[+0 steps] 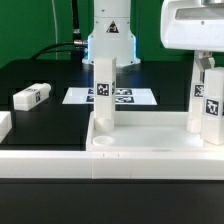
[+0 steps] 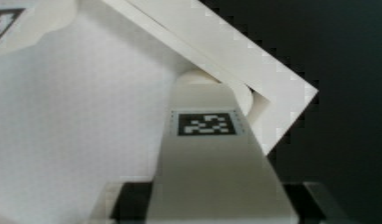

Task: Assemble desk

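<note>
**Table** point(image 1: 40, 75): black, matte surface. Lying directly on it:
- marker board point(image 1: 110, 96), flat, toward the middle of the far edge
- loose leg point(image 1: 30, 96), white and tagged, on its side, near the edge at the exterior view's left
- white piece point(image 1: 3, 125), cut off at that same edge
- desk top point(image 1: 150, 140), a rimmed tray, toward the near edge
- long low rail point(image 1: 45, 163), along the near edge

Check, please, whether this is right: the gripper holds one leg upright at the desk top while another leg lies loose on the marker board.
Not quite: in the exterior view the loose leg lies on the black table beside the marker board, not on it. The gripper holds the other leg upright at the desk top.
</note>
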Controlling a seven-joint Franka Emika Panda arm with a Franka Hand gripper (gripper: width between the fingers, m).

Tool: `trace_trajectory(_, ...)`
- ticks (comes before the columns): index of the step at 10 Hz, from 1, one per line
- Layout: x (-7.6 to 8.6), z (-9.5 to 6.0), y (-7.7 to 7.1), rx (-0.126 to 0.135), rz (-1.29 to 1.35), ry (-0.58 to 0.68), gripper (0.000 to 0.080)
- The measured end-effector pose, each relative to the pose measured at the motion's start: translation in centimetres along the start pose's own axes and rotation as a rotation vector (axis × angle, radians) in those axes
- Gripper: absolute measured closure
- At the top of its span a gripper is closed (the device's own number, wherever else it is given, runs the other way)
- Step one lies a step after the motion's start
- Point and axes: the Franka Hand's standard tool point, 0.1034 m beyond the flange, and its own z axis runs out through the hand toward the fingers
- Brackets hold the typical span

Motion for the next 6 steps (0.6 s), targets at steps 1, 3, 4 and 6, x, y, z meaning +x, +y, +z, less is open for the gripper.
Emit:
trace_trajectory(1, 0.01, 0.0, -0.07, 0.004, 0.065, 0.003, 0.0509)
trace_trajectory(3, 0.0, 0.01, -0.07, 0.004, 0.143, 0.002, 0.0509)
trace_trajectory(4, -0.02, 0.06, -0.05, 0.003, 0.161, 0.002, 0.0509)
trace_trajectory(6, -0.1, 0.08, 0.12, -0.013, 0.071, -0.002, 0.0218)
